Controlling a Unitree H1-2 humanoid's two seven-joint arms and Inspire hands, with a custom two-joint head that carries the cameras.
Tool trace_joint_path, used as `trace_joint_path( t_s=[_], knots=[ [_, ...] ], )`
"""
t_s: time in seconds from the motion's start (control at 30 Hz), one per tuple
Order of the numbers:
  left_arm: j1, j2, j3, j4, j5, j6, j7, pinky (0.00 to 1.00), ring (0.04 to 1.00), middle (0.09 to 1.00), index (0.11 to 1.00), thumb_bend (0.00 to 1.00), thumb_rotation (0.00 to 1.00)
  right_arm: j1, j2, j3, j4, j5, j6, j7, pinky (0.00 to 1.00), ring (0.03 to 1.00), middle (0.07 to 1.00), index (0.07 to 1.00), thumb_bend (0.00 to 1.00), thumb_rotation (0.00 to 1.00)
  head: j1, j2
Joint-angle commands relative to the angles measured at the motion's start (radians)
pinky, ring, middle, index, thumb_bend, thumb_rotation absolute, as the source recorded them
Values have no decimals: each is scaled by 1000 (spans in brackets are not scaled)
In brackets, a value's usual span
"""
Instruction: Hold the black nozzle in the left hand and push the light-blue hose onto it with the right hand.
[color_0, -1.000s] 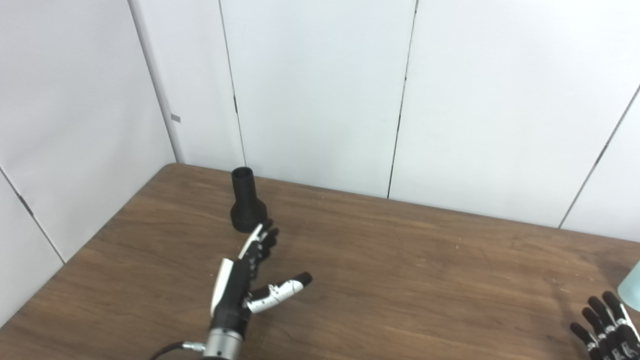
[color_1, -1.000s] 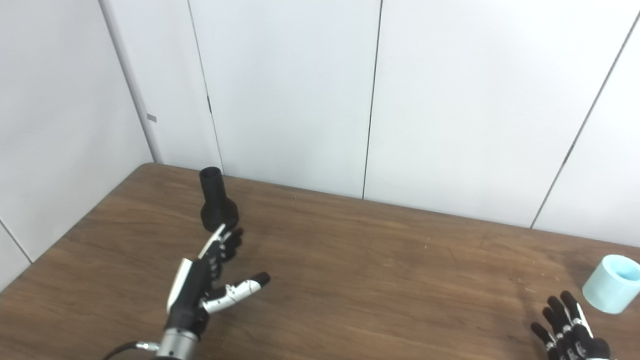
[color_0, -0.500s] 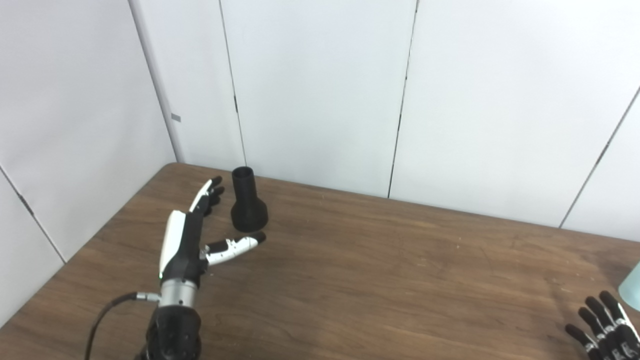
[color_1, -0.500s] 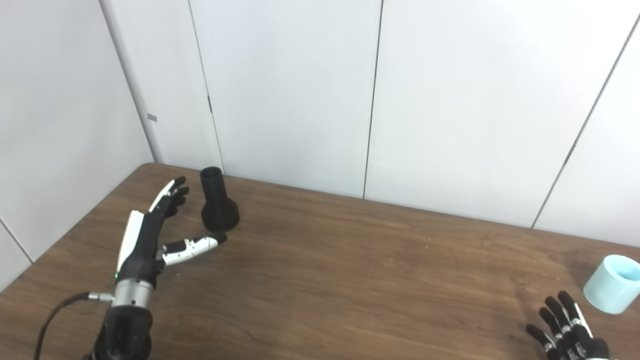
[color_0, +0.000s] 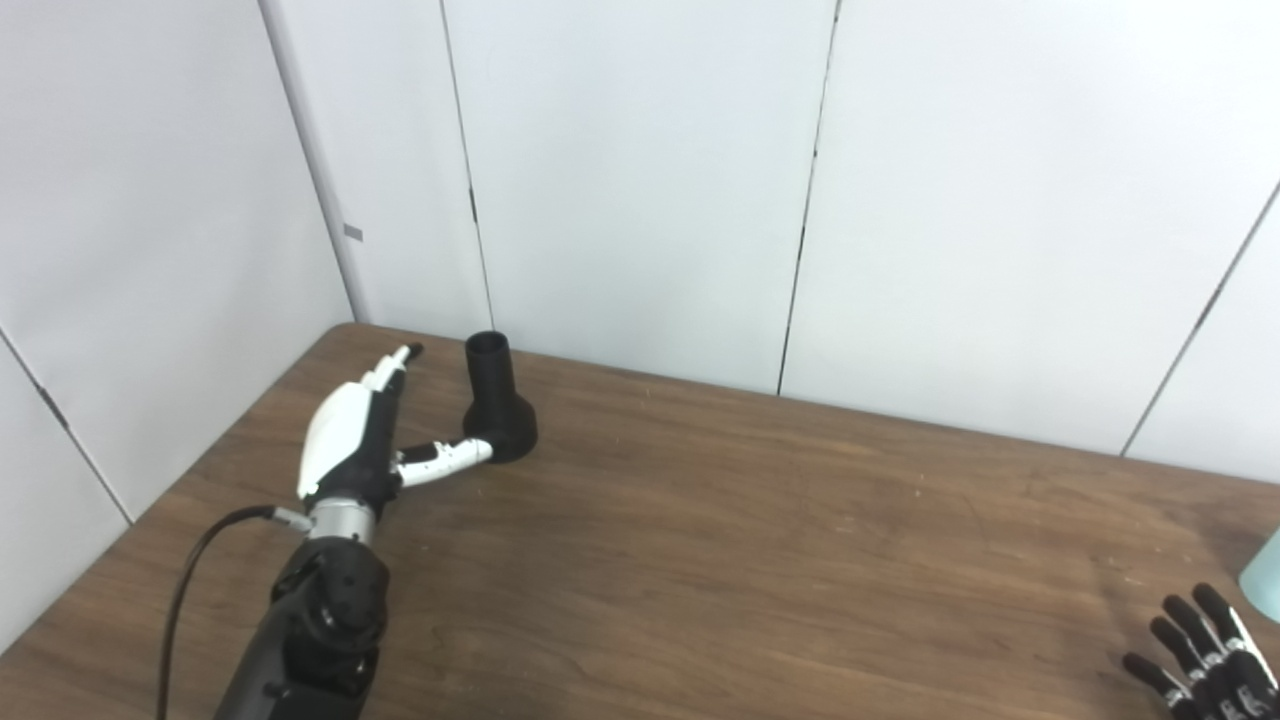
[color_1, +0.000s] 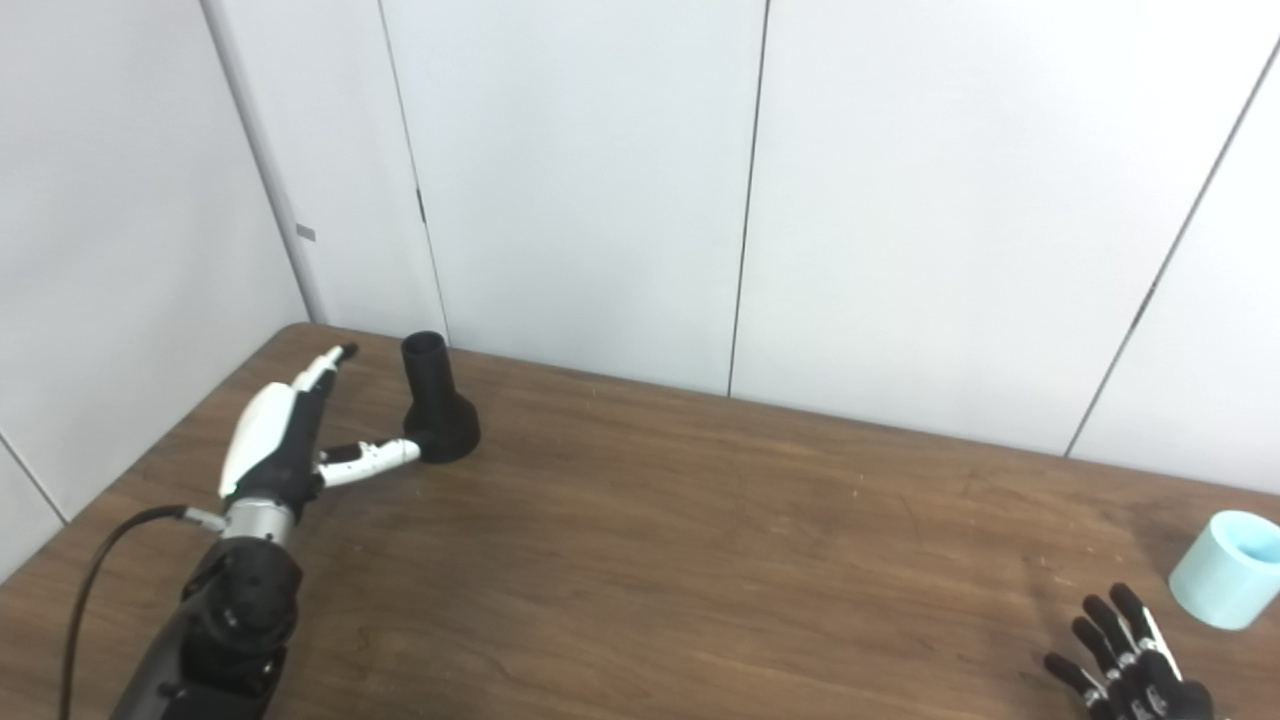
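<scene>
The black nozzle stands upright near the table's far left corner, narrow neck up and flared base down. My left hand is open just to its left, fingers stretched toward the wall and thumb tip reaching the nozzle's base. The light-blue hose piece is a short cylinder standing upright at the right edge of the view. My right hand rests open at the bottom right, a little short of the hose and apart from it.
The brown wooden table meets white wall panels right behind the nozzle. A black cable trails from the left wrist along the table's left side.
My left hand has travelled from in front of the nozzle round to its left side and farther back, its thumb now at the base. The right hand has barely moved.
</scene>
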Motion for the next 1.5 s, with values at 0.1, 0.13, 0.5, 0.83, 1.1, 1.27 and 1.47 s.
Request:
trace_joint_path(
  t_s=[0.1,0.13,0.5,0.83,1.1,1.27,1.47],
  knots=[
    [-96,68,-30,89,22,-8,0,1000,1000,1000,930,948,462,16,-6,4,48,2,-29,15,799,954,952,990,641,1000,-3,4],
    [-107,72,-36,110,17,-9,-3,1000,1000,1000,931,951,465,18,-6,5,47,3,-29,15,798,953,951,990,642,1000,-3,5],
    [-203,87,-104,264,-10,-20,-42,1000,1000,1000,926,1000,504,22,-8,9,39,-5,-20,12,787,938,934,987,649,1000,-10,18],
    [-252,81,-161,331,4,4,-52,1000,1000,1000,910,1000,487,28,-8,8,28,-14,-4,5,788,937,924,987,663,1000,-11,31],
    [-261,89,-188,353,18,-12,-25,1000,1000,999,905,1000,452,32,-5,8,14,-19,5,-2,792,938,917,981,661,1000,-18,43],
    [-267,87,-195,378,11,-26,-16,1000,1000,998,902,1000,445,34,-5,8,10,-19,8,-6,801,937,916,981,663,1000,-20,47],
    [-273,81,-200,389,6,-28,-13,1000,1000,996,890,1000,393,38,-2,10,-1,-22,12,-12,805,938,912,980,668,1000,-24,52]
  ],
)
